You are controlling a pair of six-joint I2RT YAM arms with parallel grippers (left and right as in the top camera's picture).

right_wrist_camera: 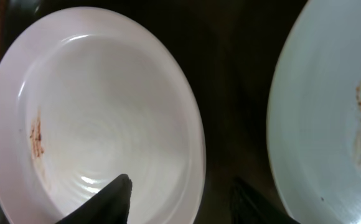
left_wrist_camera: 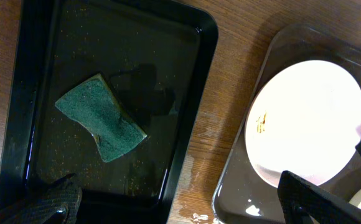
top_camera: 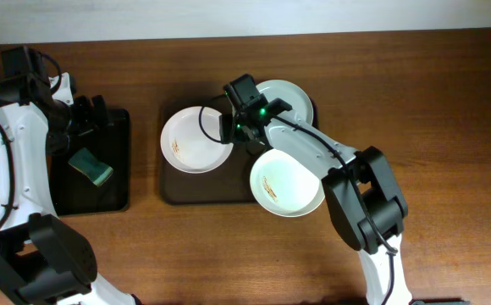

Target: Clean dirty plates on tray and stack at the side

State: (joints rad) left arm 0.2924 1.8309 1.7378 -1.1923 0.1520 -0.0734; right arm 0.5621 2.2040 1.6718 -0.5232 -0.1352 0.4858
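On the wooden table [top_camera: 449,85] the dark-brown tray [top_camera: 171,191] holds all three plates [top_camera: 186,144]. Each one shows an orange-brown smear, so I judge that nothing is cleaned and nothing is stacked at the side. The front right plate [top_camera: 292,191] hangs partly over the tray rim. The black tray [top_camera: 118,199] holds the green sponge [top_camera: 91,166], untouched. The right gripper [right_wrist_camera: 180,202] is open, the left plate's rim between its fingers. The left gripper [left_wrist_camera: 187,204] is wide open and empty above the black tray. No writing is readable.
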